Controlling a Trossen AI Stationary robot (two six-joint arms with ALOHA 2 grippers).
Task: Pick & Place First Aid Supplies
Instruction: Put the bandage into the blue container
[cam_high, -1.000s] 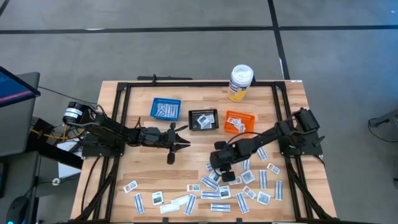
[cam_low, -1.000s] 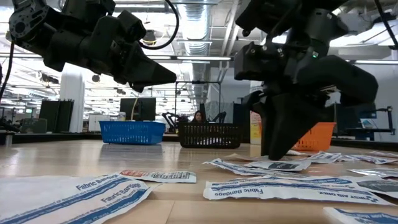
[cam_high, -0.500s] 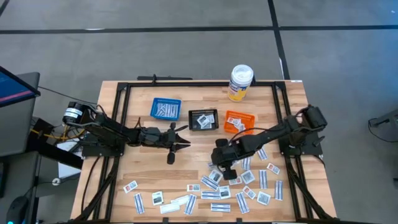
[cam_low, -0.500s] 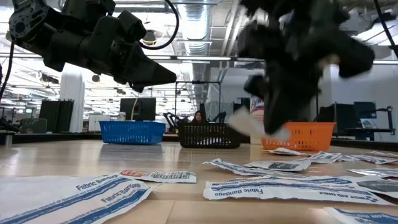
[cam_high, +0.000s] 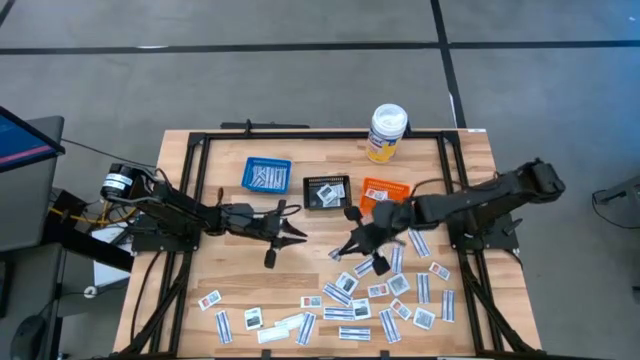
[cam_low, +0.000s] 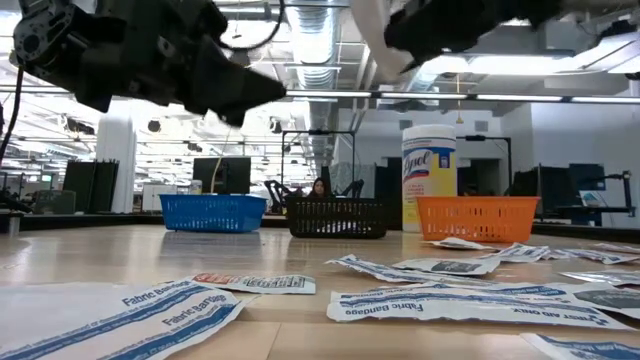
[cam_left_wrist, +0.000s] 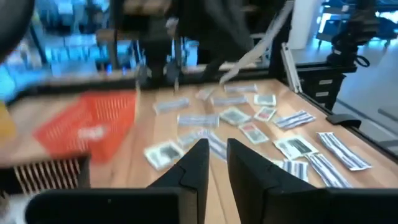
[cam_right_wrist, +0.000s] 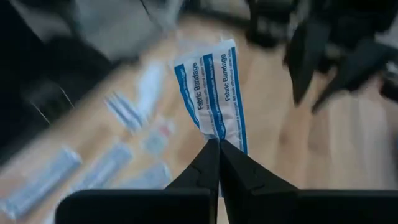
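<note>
Right claw (cam_right_wrist: 219, 144) pinching a fabric bandage strip (cam_right_wrist: 211, 93) (print legible only wrist-side)

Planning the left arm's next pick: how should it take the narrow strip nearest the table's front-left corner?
From straight above, fingers across the narrow strip at mid-length: it lies flat on the table, with a square packet close by its far end.

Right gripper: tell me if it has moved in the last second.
Yes. The right gripper, shut on a fabric bandage packet, lifted off the packet pile toward the orange basket.

Three baskets (cam_high: 328, 192) behind scattered packets (cam_high: 385, 300) — bottle (cam_high: 386, 133) farthest back.
</note>
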